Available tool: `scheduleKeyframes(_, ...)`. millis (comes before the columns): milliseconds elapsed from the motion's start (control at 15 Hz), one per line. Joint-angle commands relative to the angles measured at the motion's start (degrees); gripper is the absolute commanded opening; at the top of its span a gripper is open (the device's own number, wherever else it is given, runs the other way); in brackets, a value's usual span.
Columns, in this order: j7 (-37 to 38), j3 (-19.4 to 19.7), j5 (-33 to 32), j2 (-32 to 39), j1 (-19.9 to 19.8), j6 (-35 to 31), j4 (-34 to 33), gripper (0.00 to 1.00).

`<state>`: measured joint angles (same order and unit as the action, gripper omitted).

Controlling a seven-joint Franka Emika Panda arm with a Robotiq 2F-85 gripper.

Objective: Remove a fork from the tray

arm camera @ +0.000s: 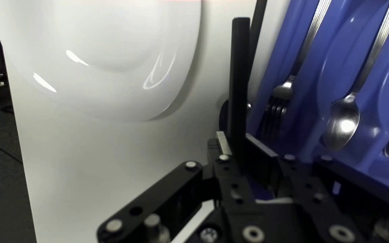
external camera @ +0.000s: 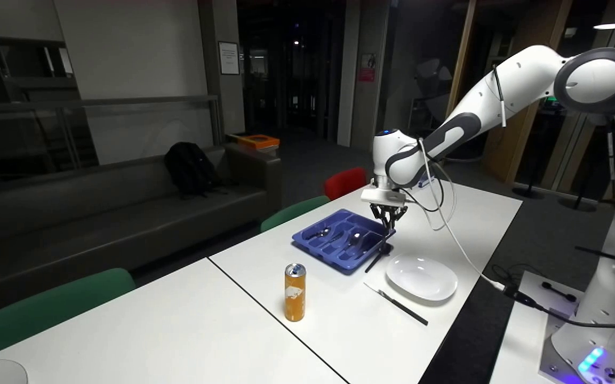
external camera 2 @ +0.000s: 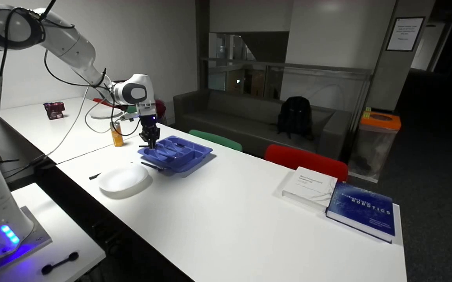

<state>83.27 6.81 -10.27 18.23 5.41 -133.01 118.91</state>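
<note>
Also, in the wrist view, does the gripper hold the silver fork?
No, the silver fork lies in a compartment of the blue cutlery tray, while a black handle is in the gripper.

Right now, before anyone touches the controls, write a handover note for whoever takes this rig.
Gripper: shut on a black-handled utensil, at the tray's rim. The utensil's head is hidden, so I cannot tell whether it is a fork.
Tray: on the table. A silver fork lies in its outer compartment, next to the gripper.
Also: another black-handled piece lies on the table beside the tray.
Done: a utensil is gripped; whether its hidden end is clear of the tray does not show.
Left: probably check that it is a fork, carry it clear, set it down and let go.
</note>
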Motion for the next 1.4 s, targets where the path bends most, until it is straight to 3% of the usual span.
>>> scheduleKeyframes(0, -0.5, -0.2, -0.2, -0.6, -0.4, -0.5, 0.9, 0.15)
scheduleKeyframes(333, -1.0, -0.3, -0.2, -1.4, -0.5, -0.7, 1.9, 0.15)
scheduleKeyframes(400, -1.0, -0.3, -0.2, -1.4, -0.5, -0.7, 1.9, 0.04)
scheduleKeyframes(533, -4.0, -0.2, -1.9, -1.6, -0.7, -3.1, 2.8, 0.04)
scheduleKeyframes(933, -12.9, 3.3, -12.2, -2.2, -2.0, -17.6, 7.0, 0.04)
scheduleKeyframes(1067, -17.3, 3.5, -8.8, -1.8, -4.3, -22.9, 8.8, 0.04)
scheduleKeyframes(1200, -27.2, -4.7, 4.8, -2.1, -12.8, -21.1, 9.8, 0.04)
scheduleKeyframes(1267, -21.7, 2.7, -0.5, -0.7, -4.8, -20.7, 7.9, 0.15)
scheduleKeyframes(1333, -25.2, 1.0, 3.2, -0.7, -6.9, -20.7, 8.4, 0.15)
